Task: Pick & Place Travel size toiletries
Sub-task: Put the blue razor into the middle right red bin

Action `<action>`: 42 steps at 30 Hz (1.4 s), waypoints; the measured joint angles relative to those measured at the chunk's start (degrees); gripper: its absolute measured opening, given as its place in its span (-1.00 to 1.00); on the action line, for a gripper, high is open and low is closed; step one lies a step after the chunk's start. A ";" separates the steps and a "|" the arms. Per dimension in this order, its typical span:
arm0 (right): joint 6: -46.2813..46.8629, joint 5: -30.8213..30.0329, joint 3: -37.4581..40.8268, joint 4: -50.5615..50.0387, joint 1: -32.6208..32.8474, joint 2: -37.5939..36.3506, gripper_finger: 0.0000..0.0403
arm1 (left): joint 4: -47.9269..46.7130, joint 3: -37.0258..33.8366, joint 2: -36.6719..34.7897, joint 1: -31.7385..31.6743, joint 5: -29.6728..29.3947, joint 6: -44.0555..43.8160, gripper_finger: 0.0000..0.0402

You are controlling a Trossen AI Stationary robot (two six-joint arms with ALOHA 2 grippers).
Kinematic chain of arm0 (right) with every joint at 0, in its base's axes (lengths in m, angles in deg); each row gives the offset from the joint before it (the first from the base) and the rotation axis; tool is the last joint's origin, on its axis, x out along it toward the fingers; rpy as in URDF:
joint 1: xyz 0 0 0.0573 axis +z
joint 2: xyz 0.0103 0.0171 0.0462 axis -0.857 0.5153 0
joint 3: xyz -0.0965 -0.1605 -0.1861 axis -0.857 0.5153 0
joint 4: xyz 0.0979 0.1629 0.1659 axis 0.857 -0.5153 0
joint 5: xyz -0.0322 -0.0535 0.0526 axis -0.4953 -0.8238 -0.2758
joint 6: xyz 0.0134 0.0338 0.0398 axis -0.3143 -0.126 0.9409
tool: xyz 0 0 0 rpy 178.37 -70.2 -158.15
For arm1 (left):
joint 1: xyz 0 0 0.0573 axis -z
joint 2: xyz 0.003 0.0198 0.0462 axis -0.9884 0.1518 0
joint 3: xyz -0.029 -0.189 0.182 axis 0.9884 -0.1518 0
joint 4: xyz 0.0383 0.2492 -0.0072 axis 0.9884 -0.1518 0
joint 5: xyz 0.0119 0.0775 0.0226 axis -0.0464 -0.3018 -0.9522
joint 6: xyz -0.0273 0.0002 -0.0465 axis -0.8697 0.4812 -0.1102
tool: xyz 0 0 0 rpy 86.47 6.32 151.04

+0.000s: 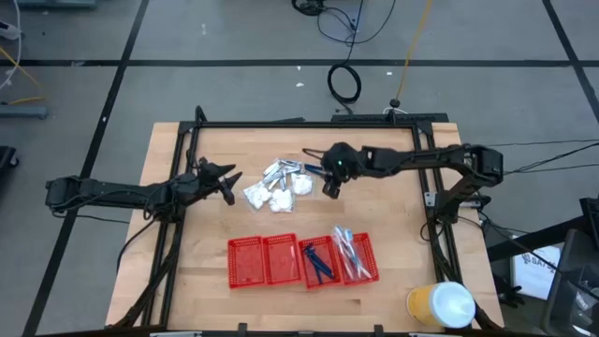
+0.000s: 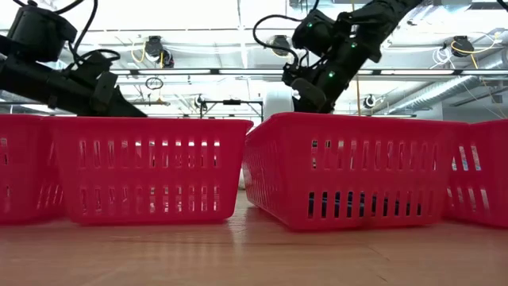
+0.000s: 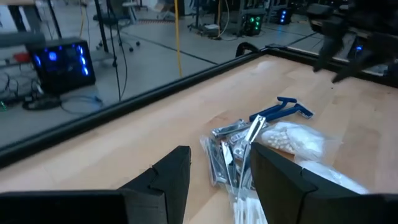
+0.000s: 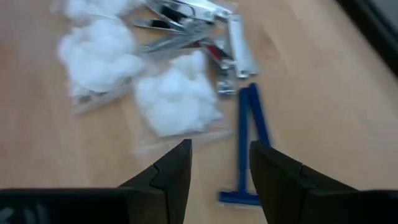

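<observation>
— Where's the pile?

— Mid-bench: white packets (image 4: 168, 99), metal nail clippers touching them, and two blue sticks (image 4: 249, 134) lying side by side just beside the packets, all on the bare wood.

— And your tools?

— My right tool (image 4: 217, 171) hangs over the pile, released, nothing between the fingers; the blue sticks and one packet lie just ahead of them. My left tool (image 3: 217, 180) sits at the pile's other side, fingers also apart and empty, with the clippers and a packet right in front.

— Anything already sorted?

— Four red baskets (image 1: 245, 262) stand in a row at the bench's near side. One holds blue sticks (image 1: 316, 262); the end basket next to it holds pale wrapped sticks (image 1: 348, 255). The other two I see nothing in.

— Anything else on the bench (image 1: 178, 243)?

— A yellow tub with a white lid (image 1: 440, 304) at its corner.
</observation>
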 joint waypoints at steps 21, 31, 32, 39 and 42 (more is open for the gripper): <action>-6.50 3.94 -2.64 0.65 -5.97 10.73 -0.24 | 3.13 0.00 0.00 -0.11 0.48 12.14 -0.17; -6.55 6.21 -3.03 1.37 -6.07 13.52 -0.24 | 2.98 0.00 0.00 -0.11 0.50 11.86 -0.17; -6.55 6.24 -3.03 1.19 -6.07 13.52 -0.24 | 2.98 0.00 0.00 -0.11 0.50 11.79 -0.17; -6.42 7.78 -3.01 -0.25 -5.85 13.99 -0.33 | 2.98 0.00 0.00 -0.11 0.50 11.79 -0.17; -6.53 7.72 -3.04 0.37 -5.59 15.67 -0.40 | 2.97 0.00 0.00 -0.11 0.52 11.79 -0.17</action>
